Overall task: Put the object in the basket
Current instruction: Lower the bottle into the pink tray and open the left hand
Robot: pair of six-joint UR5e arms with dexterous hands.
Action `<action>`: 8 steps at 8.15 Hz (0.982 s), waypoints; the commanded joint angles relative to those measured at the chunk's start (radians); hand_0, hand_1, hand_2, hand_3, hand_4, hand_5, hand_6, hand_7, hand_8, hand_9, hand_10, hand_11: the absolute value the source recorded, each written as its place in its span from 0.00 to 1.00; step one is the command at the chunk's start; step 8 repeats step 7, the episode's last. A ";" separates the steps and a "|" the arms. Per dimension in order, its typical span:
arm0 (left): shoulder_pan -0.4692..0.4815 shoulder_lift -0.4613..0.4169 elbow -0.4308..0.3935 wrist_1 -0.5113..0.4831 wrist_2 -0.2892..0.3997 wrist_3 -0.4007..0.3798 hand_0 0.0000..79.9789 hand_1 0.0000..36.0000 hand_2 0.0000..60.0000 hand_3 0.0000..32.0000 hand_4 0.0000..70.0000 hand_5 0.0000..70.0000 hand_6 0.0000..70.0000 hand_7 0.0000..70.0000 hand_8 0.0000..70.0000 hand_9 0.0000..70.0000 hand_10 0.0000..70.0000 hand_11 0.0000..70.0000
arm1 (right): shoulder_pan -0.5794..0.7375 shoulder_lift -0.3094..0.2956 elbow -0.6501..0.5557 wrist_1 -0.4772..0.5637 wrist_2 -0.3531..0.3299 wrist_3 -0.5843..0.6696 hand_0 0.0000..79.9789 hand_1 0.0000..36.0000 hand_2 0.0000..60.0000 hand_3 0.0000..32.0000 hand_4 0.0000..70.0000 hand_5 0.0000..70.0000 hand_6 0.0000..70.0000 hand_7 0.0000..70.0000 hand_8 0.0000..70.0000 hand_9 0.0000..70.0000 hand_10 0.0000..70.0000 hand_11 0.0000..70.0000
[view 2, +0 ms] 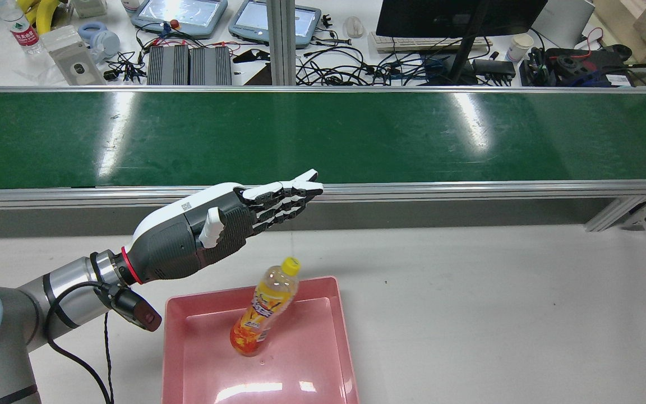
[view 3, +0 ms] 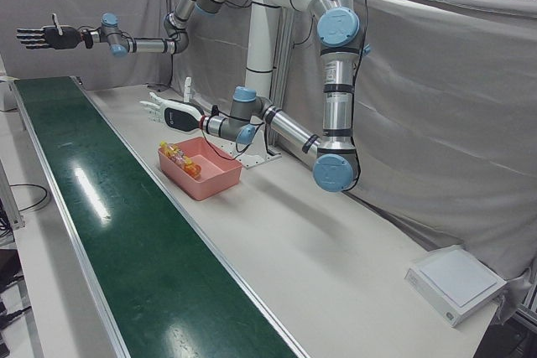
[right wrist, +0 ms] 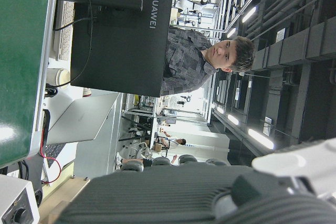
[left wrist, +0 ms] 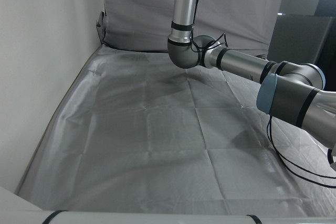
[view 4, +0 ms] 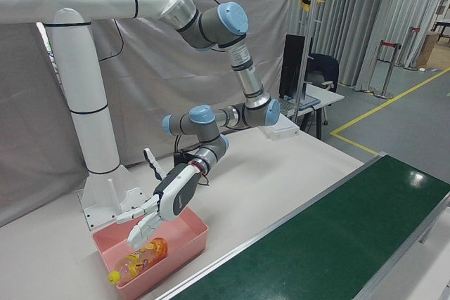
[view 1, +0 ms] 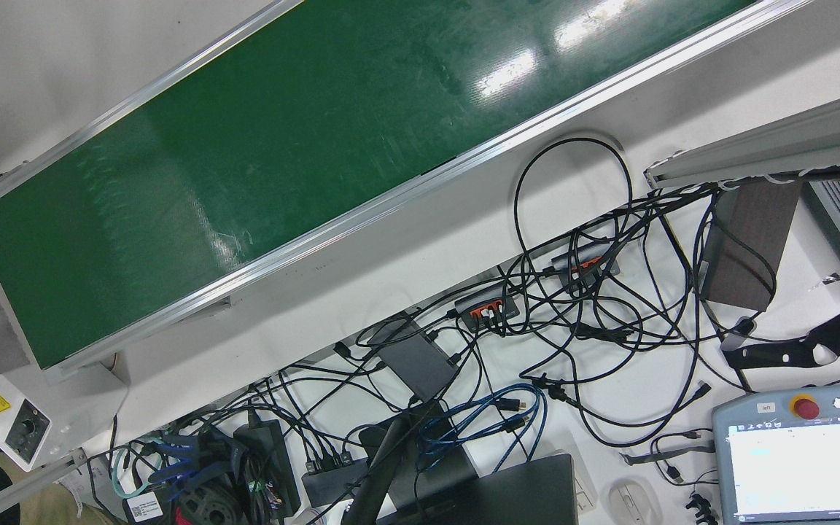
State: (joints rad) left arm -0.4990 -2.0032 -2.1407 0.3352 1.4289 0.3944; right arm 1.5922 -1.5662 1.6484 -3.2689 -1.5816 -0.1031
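An orange drink bottle (view 2: 264,308) with a yellow cap sits tilted inside the pink basket (view 2: 306,365), its cap toward the conveyor. It also shows in the left-front view (view 3: 180,157) and the right-front view (view 4: 137,261). My left hand (view 2: 227,221) is open and empty, fingers stretched flat, just above the basket's belt-side edge and apart from the bottle; the right-front view shows it too (view 4: 151,219). My right hand (view 3: 38,37) is open and empty, held high and far from the basket.
The green conveyor belt (view 2: 323,134) runs along the table's far side, with an aluminium rail (view 2: 413,191) close to my left hand's fingertips. A white box (view 3: 457,282) lies on the table far from the basket. Cables and monitors fill the desk (view 1: 573,343) beyond the belt.
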 commanded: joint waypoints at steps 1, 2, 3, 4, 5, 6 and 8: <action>-0.001 0.000 0.001 -0.004 0.010 0.000 0.23 0.00 0.00 0.13 0.20 0.21 0.02 0.01 0.08 0.08 0.06 0.08 | 0.000 0.000 0.001 0.000 0.000 0.000 0.00 0.00 0.00 0.00 0.00 0.00 0.00 0.00 0.00 0.00 0.00 0.00; -0.001 0.000 0.001 -0.021 0.011 -0.003 0.35 0.00 0.00 0.11 0.20 0.22 0.03 0.01 0.08 0.08 0.07 0.09 | 0.000 0.000 0.001 0.000 0.000 0.000 0.00 0.00 0.00 0.00 0.00 0.00 0.00 0.00 0.00 0.00 0.00 0.00; -0.004 0.000 -0.001 -0.040 0.012 -0.005 0.50 0.00 0.00 0.07 0.20 0.24 0.03 0.02 0.08 0.09 0.08 0.11 | 0.000 0.000 0.001 0.000 0.000 0.000 0.00 0.00 0.00 0.00 0.00 0.00 0.00 0.00 0.00 0.00 0.00 0.00; -0.003 0.000 0.001 -0.074 0.022 -0.023 0.60 0.00 0.00 0.01 0.21 0.28 0.05 0.03 0.10 0.11 0.10 0.14 | 0.000 0.000 0.001 0.000 0.000 0.000 0.00 0.00 0.00 0.00 0.00 0.00 0.00 0.00 0.00 0.00 0.00 0.00; 0.000 0.000 0.001 -0.088 0.030 -0.034 0.67 0.16 0.00 0.00 0.22 0.31 0.06 0.05 0.11 0.12 0.11 0.18 | 0.000 0.000 0.001 0.000 0.000 0.000 0.00 0.00 0.00 0.00 0.00 0.00 0.00 0.00 0.00 0.00 0.00 0.00; -0.001 0.000 0.001 -0.091 0.030 -0.035 0.69 0.21 0.00 0.00 0.22 0.31 0.07 0.05 0.12 0.13 0.11 0.18 | 0.000 0.000 0.001 0.000 0.000 0.000 0.00 0.00 0.00 0.00 0.00 0.00 0.00 0.00 0.00 0.00 0.00 0.00; -0.003 0.000 0.002 -0.091 0.030 -0.035 0.69 0.21 0.00 0.00 0.22 0.31 0.07 0.05 0.12 0.13 0.11 0.18 | 0.000 0.000 0.001 0.000 0.000 0.000 0.00 0.00 0.00 0.00 0.00 0.00 0.00 0.00 0.00 0.00 0.00 0.00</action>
